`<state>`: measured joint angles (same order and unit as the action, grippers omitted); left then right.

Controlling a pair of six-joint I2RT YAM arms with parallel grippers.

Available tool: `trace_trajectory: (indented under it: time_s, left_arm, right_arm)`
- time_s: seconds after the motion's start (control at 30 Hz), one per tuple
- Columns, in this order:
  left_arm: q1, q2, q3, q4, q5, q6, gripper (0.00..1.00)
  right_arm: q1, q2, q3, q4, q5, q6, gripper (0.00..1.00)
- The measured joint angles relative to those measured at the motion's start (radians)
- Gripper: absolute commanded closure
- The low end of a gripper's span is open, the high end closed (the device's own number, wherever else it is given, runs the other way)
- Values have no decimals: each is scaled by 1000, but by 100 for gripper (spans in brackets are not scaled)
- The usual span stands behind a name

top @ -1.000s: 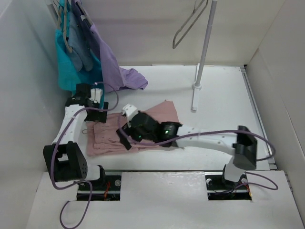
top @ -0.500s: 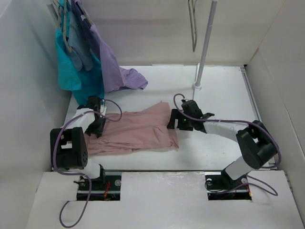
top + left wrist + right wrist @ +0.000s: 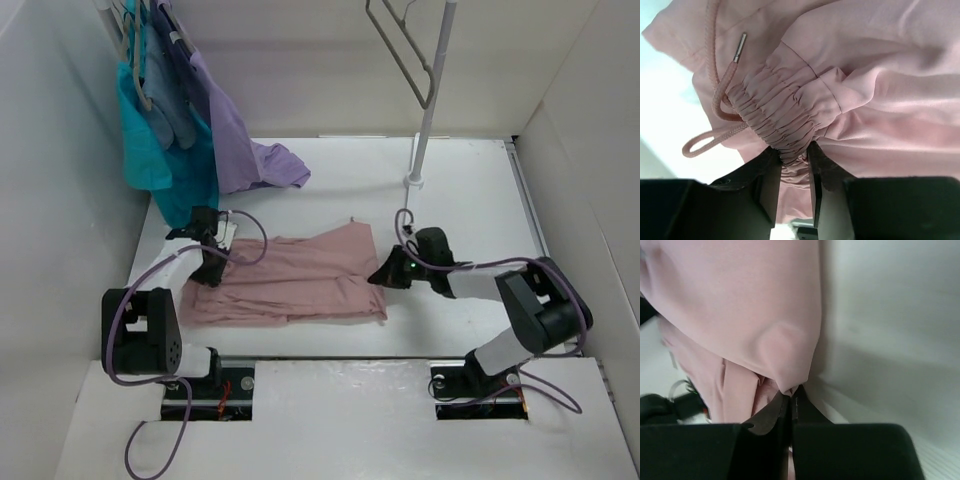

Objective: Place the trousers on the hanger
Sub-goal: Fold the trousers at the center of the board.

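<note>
The dusty-pink trousers lie spread flat across the table, waist to the left and leg ends to the right. My left gripper is at the waist end. In the left wrist view my left gripper is shut on the gathered elastic waistband of the trousers, with the drawstring looping beside it. My right gripper is at the leg end. In the right wrist view my right gripper pinches a fold at the edge of the trousers. The bare light-grey hanger hangs high at the back on the pole.
A white pole stand rises from the back of the table with its foot behind my right arm. Teal, blue-grey and lavender clothes hang at the back left, the lavender garment trailing onto the table. White walls enclose both sides.
Both grippers have closed on the trousers, left on the waistband, right on the leg end. The cloth now lies stretched flatter between them. The hanger on the pole has swung round.
</note>
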<state>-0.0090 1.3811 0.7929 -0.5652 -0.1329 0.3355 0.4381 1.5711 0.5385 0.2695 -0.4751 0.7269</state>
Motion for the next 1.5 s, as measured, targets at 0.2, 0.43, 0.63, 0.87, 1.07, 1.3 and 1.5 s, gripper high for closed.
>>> trace_trajectory:
  time_s: [0.2,0.43,0.63,0.87,1.07,1.3,1.5]
  left_arm:
    - [-145,0,47,0,117,-1,40]
    - [-259,0,112,-7,102,-18,0]
    - [-259,-48,117,-62,-5,-15,0]
    - [-254,-200,122,-96,-103,-5,0]
    - [-231,-196,126,-98,-104,-12,0]
    - [-224,-196,126,-97,-104,-13,0]
    - [-224,-198,114,-82,-104,-13,0]
  right_arm:
    - [-235,-212,-122,-55,-39,12,91]
    - [-373,-326,-80,-287,55,-123,1]
    - [-330,-517,272,-613,259,-244,0]
    - [-191,-534,900,-607,388,-404,0]
    - [-81,-286,1355,-526,435,-444,0]
    - [17,125,1752,-539,653,-451,0]
    - [60,351,1863,-624,816,-436,6]
